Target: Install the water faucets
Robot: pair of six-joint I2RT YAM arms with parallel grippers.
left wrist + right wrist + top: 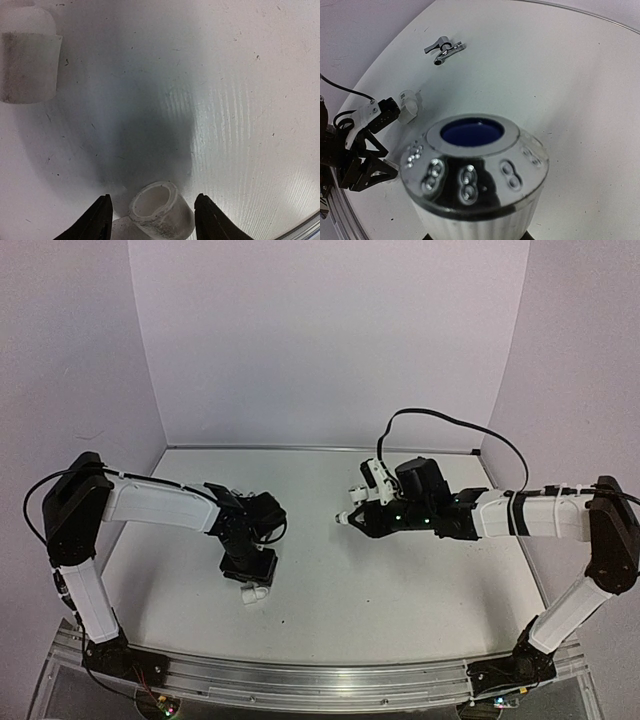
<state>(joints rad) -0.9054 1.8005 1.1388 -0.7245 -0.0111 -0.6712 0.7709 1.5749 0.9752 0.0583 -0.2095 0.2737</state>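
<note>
Jaws apart — left gripper (151, 220) astride white fitting (161, 209)

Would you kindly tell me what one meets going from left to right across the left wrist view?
Blurred white part at the upper left → gripper finger → open-ended fitting lying between the fingers → other finger.

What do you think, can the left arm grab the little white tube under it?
Probably yes: the white tube sits right between the tips of the open left end effector, and nothing blocks it.
</note>
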